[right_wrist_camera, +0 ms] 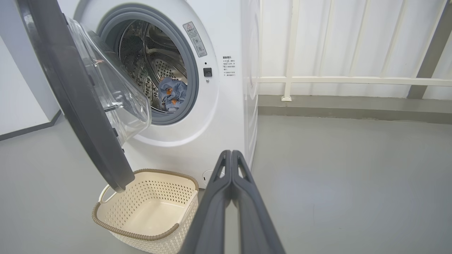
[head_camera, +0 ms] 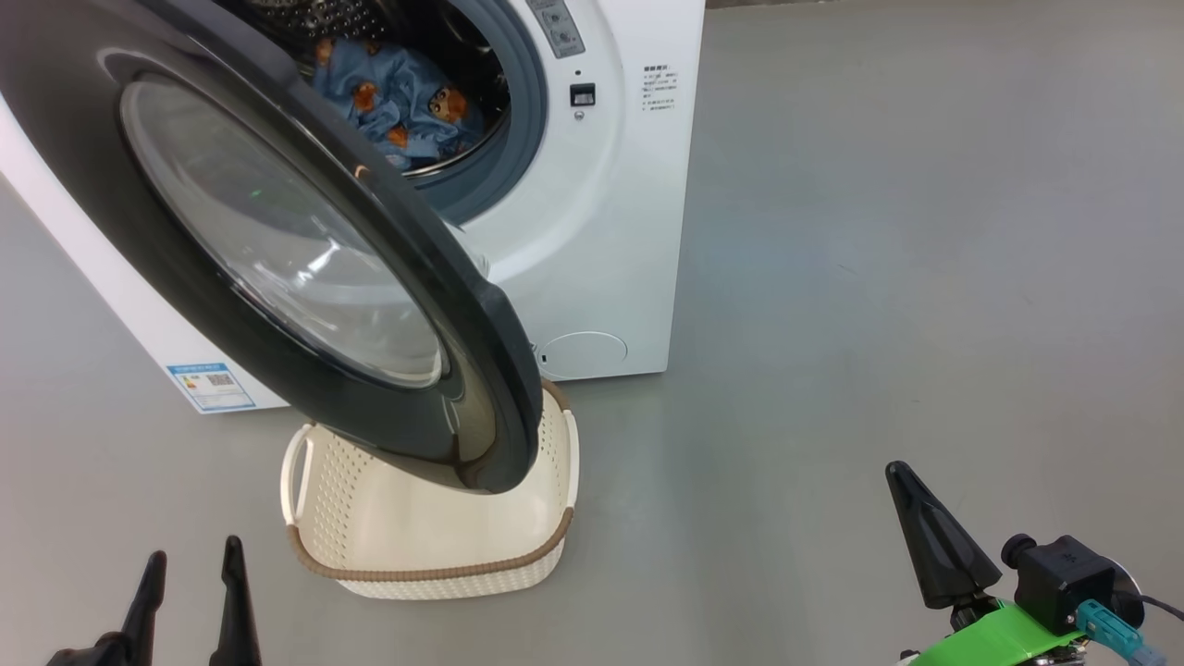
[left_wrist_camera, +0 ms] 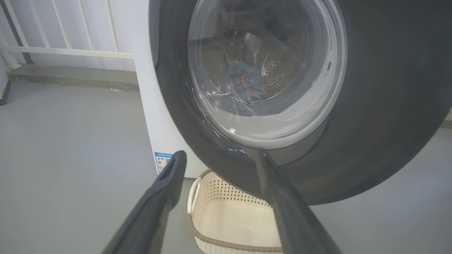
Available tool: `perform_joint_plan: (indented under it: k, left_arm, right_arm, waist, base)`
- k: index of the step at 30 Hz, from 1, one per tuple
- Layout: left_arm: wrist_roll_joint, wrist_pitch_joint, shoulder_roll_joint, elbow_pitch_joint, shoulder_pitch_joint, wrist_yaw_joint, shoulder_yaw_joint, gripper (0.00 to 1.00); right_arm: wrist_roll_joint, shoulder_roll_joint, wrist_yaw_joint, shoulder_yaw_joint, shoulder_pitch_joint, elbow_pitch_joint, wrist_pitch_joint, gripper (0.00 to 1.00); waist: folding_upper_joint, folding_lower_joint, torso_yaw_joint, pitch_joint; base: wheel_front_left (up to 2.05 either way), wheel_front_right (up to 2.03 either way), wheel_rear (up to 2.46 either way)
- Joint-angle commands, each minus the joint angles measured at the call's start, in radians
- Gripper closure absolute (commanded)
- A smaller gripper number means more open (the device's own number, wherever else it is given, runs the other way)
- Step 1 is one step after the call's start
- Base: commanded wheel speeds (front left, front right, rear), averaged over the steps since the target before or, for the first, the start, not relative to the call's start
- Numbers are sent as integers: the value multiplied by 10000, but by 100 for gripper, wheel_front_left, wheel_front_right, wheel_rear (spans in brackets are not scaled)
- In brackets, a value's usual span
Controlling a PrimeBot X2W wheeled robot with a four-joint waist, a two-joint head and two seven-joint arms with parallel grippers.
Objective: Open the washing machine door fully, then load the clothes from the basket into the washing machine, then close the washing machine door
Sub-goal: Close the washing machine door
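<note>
step: close door next, judged | large round glass door (head_camera: pixel 277 231) with glossy black rim hangs open above empty cream perforated plastic basket (head_camera: pixel 435 572) | light-blue printed clothes (head_camera: pixel 398 97) lie inside white front-loading washing machine (head_camera: pixel 601 231) | left gripper (head_camera: pixel 194 555) spread wide, empty; door's outer face at its 1 o'clock, likely nearer | right gripper (head_camera: pixel 897 476) pressed shut, empty; door's free edge at its 10 o'clock

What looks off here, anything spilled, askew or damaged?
Nothing stands out. The clothes lie inside the washing machine drum, the basket sits upright and empty on the floor, and the washing machine door hangs open, intact.
</note>
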Motion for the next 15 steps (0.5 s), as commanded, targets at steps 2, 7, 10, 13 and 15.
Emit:
perform_joint_plan:
  k: [2,7,10,13,15]
  left_arm:
    - [-102,-65,103,-276,-199,54,357,0]
    - [-113,-65,103,-291,-184,83,365,0]
    - [-121,-65,103,-301,-164,103,363,0]
    - [-131,-65,103,-319,-158,123,366,0]
    - [-137,-65,103,-325,-151,141,369,0]
  right_arm:
    - [-174,-55,14,187,-177,-264,-48,100]
    - [-179,-66,14,185,-196,-271,-48,100]
    - [-187,-94,14,209,-267,-332,-48,100]
    - [-223,-162,14,251,-425,-494,-48,100]
    - [-250,-222,14,301,-572,-631,-48,100]
  waist:
    - [-1,0,15,-3]
    - [-1,0,43,-56]
    - [-1,0,43,-95]
    - [-1,0,38,-118]
    - [-1,0,35,-146]
  base:
    - [0,0,0]
    - [0,0,0]
    - [0,0,0]
    - [0,0,0]
    - [0,0,0]
